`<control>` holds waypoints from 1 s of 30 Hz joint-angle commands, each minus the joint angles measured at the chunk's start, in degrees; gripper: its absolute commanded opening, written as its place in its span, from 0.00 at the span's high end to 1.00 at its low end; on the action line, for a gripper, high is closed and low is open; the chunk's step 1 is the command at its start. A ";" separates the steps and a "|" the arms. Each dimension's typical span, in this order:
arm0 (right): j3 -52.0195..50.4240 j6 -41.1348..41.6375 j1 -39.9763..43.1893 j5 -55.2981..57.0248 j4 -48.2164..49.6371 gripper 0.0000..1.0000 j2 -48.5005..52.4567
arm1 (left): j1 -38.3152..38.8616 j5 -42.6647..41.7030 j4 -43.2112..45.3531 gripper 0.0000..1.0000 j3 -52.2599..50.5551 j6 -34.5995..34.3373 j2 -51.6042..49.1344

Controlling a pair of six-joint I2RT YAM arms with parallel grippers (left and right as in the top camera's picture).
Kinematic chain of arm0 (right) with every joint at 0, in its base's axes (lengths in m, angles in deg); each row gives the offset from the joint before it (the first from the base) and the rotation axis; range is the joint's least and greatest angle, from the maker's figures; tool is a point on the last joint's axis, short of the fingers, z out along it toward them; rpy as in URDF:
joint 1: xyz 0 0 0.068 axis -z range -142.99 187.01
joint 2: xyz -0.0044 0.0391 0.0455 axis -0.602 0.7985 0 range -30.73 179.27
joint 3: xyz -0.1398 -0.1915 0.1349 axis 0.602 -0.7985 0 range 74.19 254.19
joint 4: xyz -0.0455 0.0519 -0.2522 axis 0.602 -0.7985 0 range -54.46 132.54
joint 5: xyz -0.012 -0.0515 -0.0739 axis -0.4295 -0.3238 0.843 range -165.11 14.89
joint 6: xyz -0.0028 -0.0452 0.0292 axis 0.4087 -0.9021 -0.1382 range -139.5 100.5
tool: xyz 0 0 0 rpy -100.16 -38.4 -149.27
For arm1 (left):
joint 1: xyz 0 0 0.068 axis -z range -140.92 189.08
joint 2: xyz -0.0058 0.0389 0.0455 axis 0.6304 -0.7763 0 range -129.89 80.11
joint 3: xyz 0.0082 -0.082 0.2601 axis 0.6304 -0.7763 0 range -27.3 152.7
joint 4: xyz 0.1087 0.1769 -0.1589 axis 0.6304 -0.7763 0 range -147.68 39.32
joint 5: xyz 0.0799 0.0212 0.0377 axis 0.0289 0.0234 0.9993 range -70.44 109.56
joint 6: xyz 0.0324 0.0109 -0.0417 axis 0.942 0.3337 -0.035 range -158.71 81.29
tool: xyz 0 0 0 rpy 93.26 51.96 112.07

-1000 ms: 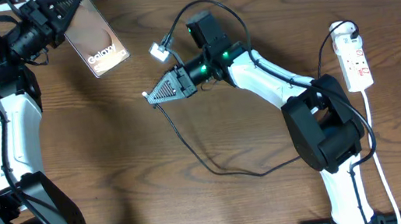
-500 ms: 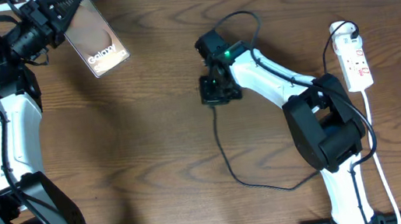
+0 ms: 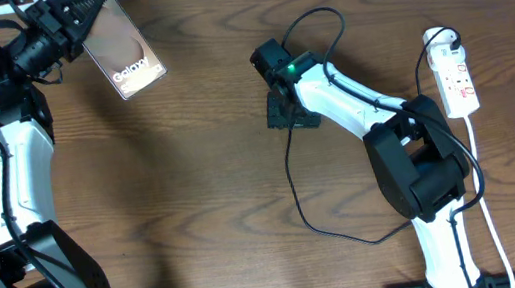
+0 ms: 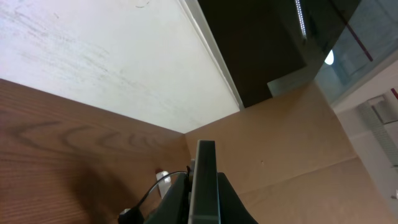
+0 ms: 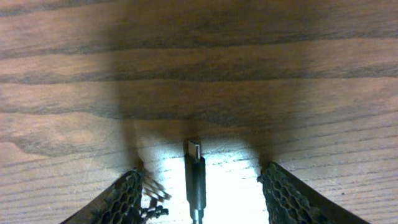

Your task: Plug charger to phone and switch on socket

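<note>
The phone [image 3: 129, 59] is held at the desk's [image 3: 195, 203] 11 o'clock corner, clamped edge-on between the left fingers [image 4: 176, 200]. The right fingers [image 5: 127, 196] are spread wide, one on each side of the plug tip [image 5: 194, 150], and neither is seen to touch it, so the charger [image 3: 290, 175] is judged to be ungripped. Its tip lies just right of the desk's centre. The socket [image 3: 454, 71] sits at 3 o'clock, close to the right edge.

If the fingers are closed off-centre, the thin tip could be rolled or gripped askew, and the port would then be missed. The slack, which loops down toward 5 o'clock by the right arm's base, could be snagged or pulled taut when the tip is carried toward 10 o'clock. The phone could be pushed back in its clamp by a hard insertion.

Little room is left behind the phone at the far edge. Bare desk lies open from the centre toward 9 and 7 o'clock
</note>
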 commanded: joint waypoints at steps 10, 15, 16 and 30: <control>-0.28 4.66 -2.69 -1.95 -1.53 0.42 -0.35 | -0.07 -0.98 0.50 0.92 1.38 0.81 1.25; -0.28 4.66 -2.93 -1.73 -0.90 0.61 -0.33 | -0.07 -1.03 0.48 0.93 1.38 0.81 1.25; -0.28 4.66 -2.91 -1.55 -0.92 0.64 -0.33 | -0.07 -1.03 0.50 0.93 1.38 0.81 1.25; -0.28 4.85 -2.84 0.98 -0.57 0.75 -0.33 | -0.07 -1.01 0.48 0.93 1.38 0.94 1.25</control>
